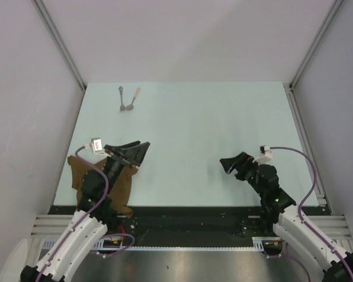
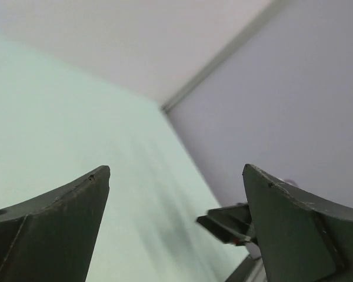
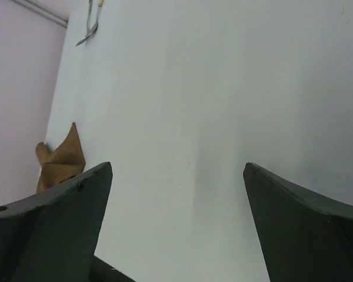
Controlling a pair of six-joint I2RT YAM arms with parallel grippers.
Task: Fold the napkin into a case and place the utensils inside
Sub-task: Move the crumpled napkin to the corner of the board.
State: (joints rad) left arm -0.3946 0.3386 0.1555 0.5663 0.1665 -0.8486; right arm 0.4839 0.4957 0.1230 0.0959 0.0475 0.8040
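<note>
The napkin [image 1: 122,187] is lying crumpled and unfolded at the near left edge of the counter [image 1: 200,123]. The left arm [image 1: 82,229] is reaching over it and hiding its middle. The left jaws are hanging just past the cloth's far right side and pointing toward the middle of the counter. In the left wrist view they are standing wide apart with nothing between them, only pale counter and wall beyond. They are not touching the counter.

The right arm [image 1: 306,226] is leaning in from the near right corner. Its jaws are sitting over the right half of the counter, well apart from the napkin, and pointing left. They too are gaping wide and gripping nothing.

The utensils [image 1: 130,107] are lying side by side near the far left corner, well apart from the napkin and from both sets of jaws. The grey-handled one is lying on the left and the tan-handled one on the right. Their handles are pointing away from the arms, and their dark heads are sitting close together at the near end.
</note>
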